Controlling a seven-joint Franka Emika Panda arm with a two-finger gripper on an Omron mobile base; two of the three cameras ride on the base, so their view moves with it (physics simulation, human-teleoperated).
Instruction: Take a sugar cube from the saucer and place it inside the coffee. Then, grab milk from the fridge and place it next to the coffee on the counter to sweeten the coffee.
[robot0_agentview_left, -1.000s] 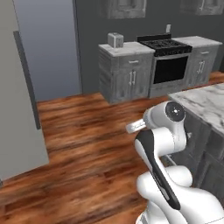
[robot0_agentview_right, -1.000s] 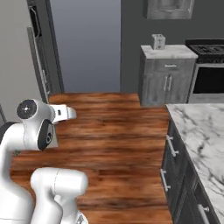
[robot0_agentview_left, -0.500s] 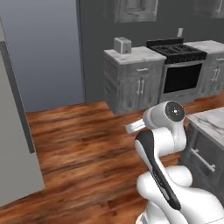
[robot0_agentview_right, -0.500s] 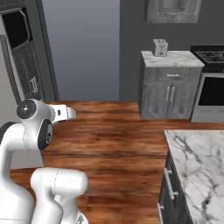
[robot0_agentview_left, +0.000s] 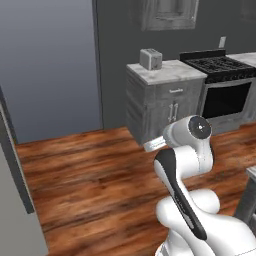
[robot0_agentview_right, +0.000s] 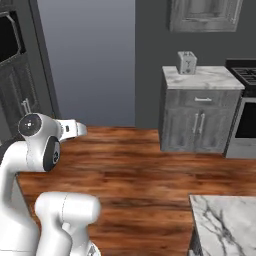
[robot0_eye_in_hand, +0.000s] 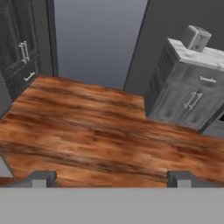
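A white Franka Panda arm rides folded on its mobile base in the middle of a simulated kitchen, its hand (robot0_eye_in_hand: 111, 178) held out over a wood-plank floor (robot0_eye_in_hand: 100, 135) with the two dark fingertips (robot0_eye_in_hand: 40, 178) set wide apart and nothing between them. Ahead of the base stands a grey wood-grain cabinet (robot0_agentview_right: 200, 120) with a marble top, a small toaster (robot0_agentview_right: 186, 62) sitting on it; to the right of that cabinet is a black range (robot0_agentview_left: 225, 87), and to its left a plain blue-grey wall panel (robot0_agentview_right: 87, 60). A dark tall unit (robot0_agentview_right: 17, 75) with handles rises at the far left of the right base view, well apart from the cabinet. A corner of the white marble tabletop (robot0_agentview_right: 225, 222) juts in near the base, on the cabinet's near side. Neither the coffee cup, the saucer nor the milk can be made out here, and which surface is the fridge cannot be told with certainty. By all appearances the robot is on the milk-fetching leg of the job, travelling empty-handed. The next move likely calls for lining the base up with the fridge, then reaching for its door.
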